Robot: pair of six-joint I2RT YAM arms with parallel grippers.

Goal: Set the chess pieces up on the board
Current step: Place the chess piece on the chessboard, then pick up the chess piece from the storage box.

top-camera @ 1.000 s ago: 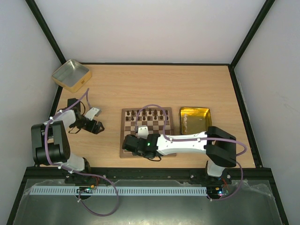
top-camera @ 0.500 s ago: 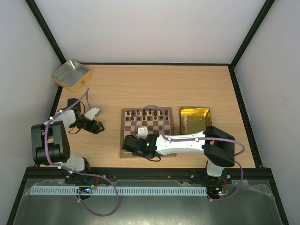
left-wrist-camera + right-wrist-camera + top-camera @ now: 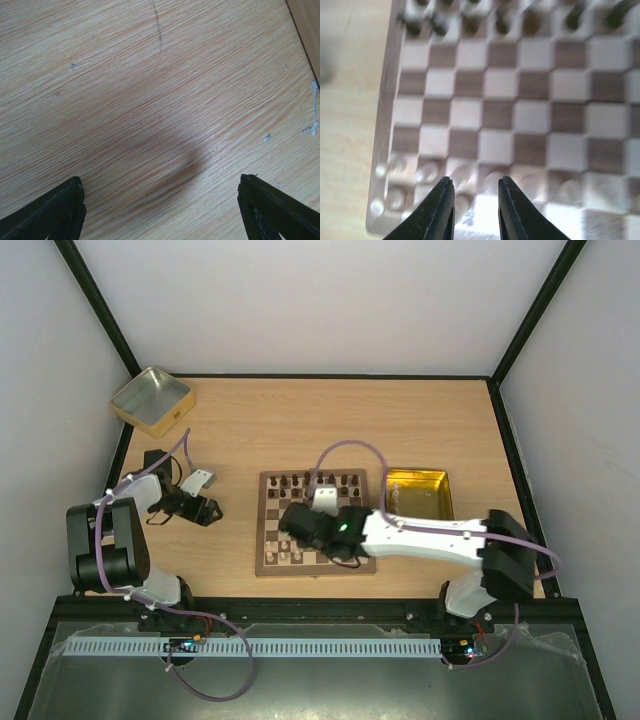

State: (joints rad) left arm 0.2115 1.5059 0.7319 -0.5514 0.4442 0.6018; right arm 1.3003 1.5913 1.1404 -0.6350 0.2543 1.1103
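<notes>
The board [image 3: 355, 512] lies mid-table, and dark chessmen fill its two far rows. Cream-white chess pieces [image 3: 280, 558] stand in the near rows at its left corner. They are blurred in the right wrist view, where the chess pieces [image 3: 427, 172] sit just ahead of the fingertips. My right gripper [image 3: 288, 522] hovers over the board's left half. In its own view the right gripper [image 3: 475, 181] is open with nothing between the jaws. My left gripper [image 3: 207, 510] rests left of the board. Its wrist view shows the left gripper [image 3: 160, 185] wide open over bare wood.
A gold tin [image 3: 438, 480] right of the board holds several more cream pieces [image 3: 397, 502]. A second gold tin [image 3: 150, 400] sits at the far left corner. Black frame rails edge the table [image 3: 300, 430].
My right arm has swung away from the board's near left corner toward its middle, and its jaws have parted wider. The left arm has not moved.
</notes>
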